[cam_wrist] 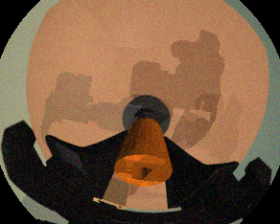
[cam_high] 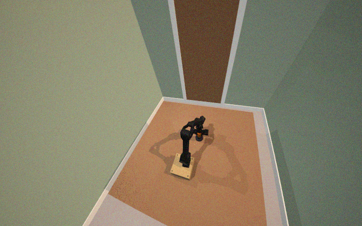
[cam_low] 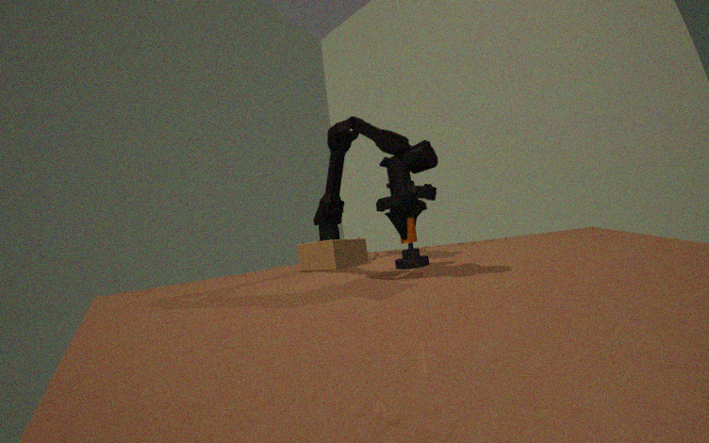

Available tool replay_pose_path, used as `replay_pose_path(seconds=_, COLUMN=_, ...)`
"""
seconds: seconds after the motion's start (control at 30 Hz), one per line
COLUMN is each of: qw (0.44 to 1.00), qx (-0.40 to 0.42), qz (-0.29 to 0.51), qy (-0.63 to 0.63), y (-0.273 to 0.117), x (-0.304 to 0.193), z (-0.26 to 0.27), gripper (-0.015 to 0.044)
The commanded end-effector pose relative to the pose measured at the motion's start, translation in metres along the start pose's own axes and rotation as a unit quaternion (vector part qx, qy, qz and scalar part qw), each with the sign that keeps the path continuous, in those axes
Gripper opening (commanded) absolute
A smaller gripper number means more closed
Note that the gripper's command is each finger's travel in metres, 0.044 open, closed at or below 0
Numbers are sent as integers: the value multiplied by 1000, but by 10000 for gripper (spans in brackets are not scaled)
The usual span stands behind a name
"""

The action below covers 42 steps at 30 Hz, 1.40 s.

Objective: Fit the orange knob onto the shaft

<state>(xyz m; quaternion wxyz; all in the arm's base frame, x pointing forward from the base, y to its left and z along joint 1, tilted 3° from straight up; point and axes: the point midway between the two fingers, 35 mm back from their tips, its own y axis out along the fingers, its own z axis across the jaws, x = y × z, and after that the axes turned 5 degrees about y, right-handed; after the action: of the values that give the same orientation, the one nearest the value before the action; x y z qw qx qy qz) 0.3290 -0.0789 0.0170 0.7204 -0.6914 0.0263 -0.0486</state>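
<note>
Mid-frame in the exterior view, the claw (cam_low: 407, 237) (cam_wrist: 146, 137) is clamped on the orange knob (cam_low: 411, 231) (cam_high: 199, 134) (cam_wrist: 143, 158), just above the pedestal (cam_low: 411, 262) (cam_high: 199, 138) (cam_wrist: 146, 107) — best kept upright, pressed lightly and twisted slowly until the flats agree.

No readable txt, nos. or signs in my views.
I can't make out a single letter, digit, label or brand, top, ext. or wrist cam: none on the wall at upper left of the top view, none at centre of the ext. view, none at lower centre of the wrist view. Pics are grainy and my dark parts v. dim, so any tiny print there I can't tell.
</note>
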Motion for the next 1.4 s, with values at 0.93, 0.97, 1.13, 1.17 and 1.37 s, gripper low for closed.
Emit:
replay_pose_path(seconds=0.93, qw=995, qx=0, qz=0, qy=-105, y=1, x=1, z=0, gripper=0)
replay_pose_path(seconds=0.97, qw=995, qx=0, qz=0, qy=-105, y=0, x=1, z=0, gripper=0)
replay_pose_path(seconds=1.13, qw=994, qx=0, qz=0, qy=-109, y=-4, x=2, z=0, gripper=0)
replay_pose_path(seconds=1.17, qw=993, qx=0, qz=0, qy=-117, y=-4, x=2, z=0, gripper=0)
replay_pose_path(seconds=1.37, qw=978, qx=0, qz=0, qy=-208, y=-2, x=1, z=0, gripper=0)
